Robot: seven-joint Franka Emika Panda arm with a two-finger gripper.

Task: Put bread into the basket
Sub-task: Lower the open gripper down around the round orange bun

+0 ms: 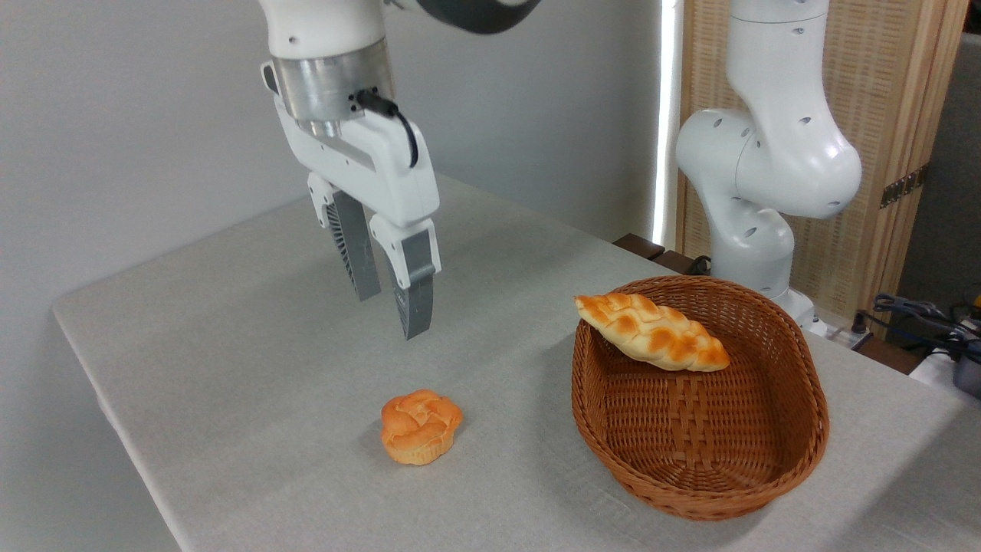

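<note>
Gripper (392,307) mine, fingers fully open, empty, hanging above table (230,322). Bread (421,426) sits on cloth left of basket (693,491), clear of rim, below and slightly nearer camera than my fingertips. Braided loaf (651,331) already leans inside basket.

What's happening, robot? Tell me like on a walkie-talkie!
Gripper open, empty, hanging above the table. Round bun sits on the cloth, left of the basket, untouched. Braided loaf leaning inside the basket. Nothing blocking the bun.
</note>
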